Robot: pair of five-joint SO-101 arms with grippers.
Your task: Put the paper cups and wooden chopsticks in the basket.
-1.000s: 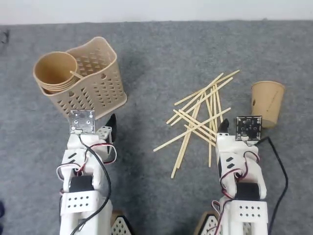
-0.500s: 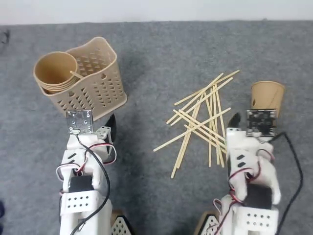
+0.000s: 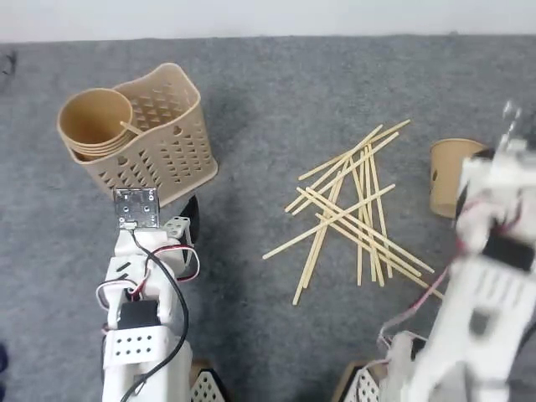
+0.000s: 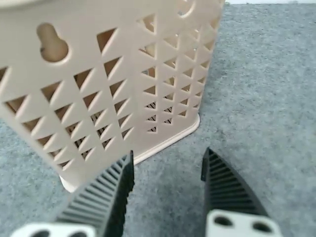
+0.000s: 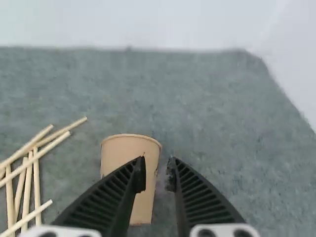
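A beige basket [image 3: 172,138] stands at the far left with stacked paper cups [image 3: 94,121] and one chopstick [image 3: 130,128] in it. Loose wooden chopsticks [image 3: 352,197] lie criss-crossed in the middle right. One paper cup [image 3: 446,176] sits at the far right. My left gripper [image 4: 169,163] is open just in front of the basket wall [image 4: 98,74], holding nothing. My right gripper [image 5: 156,170] is open by a narrow gap, close to the cup [image 5: 126,158]; one finger [image 5: 133,177] overlaps the cup's side. The right arm [image 3: 494,209] is blurred beside that cup.
Grey carpet [image 3: 276,92] covers the table, with a pale wall along the far edge. Bare carpet lies between the basket and the chopsticks. The carpet's right edge [image 5: 291,113] runs well to the right of the lone cup.
The right arm has swung right and forward from beside the chopsticks to the lone cup, uncovering more chopsticks. The left arm has barely shifted.
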